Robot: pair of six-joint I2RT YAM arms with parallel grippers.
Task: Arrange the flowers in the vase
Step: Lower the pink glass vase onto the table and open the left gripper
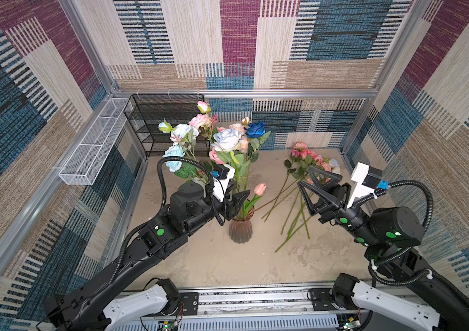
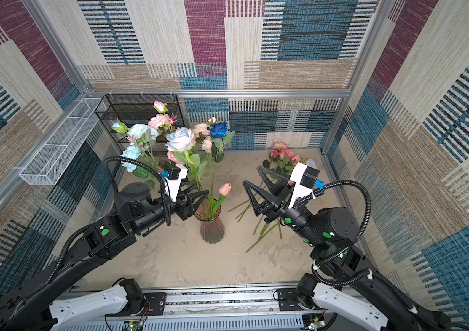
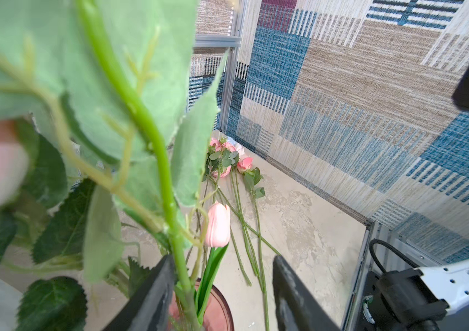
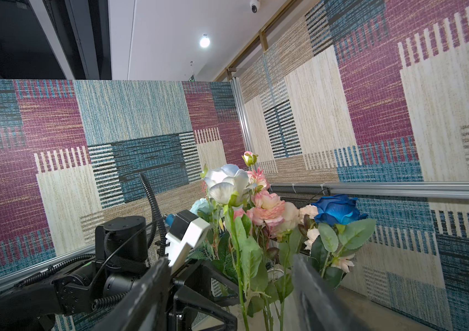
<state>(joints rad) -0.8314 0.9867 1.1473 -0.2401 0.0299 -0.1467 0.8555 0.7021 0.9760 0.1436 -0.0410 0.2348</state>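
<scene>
The vase [image 1: 240, 229] looks like ribbed, translucent reddish glass or plastic, and the leaves [image 3: 164, 43] of the flowers [image 1: 227, 140] look like matt cloth with frayed edges. The table [image 1: 227, 263] is matt and mottled like concrete, the walls [image 1: 241, 37] are rough woven carpet, and the black rack [image 1: 164, 114] is metal mesh.

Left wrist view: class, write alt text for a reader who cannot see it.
The left gripper is open around a leafy green stem in a pink vase, beside a pink tulip. More flowers lie on the table beyond.
</scene>
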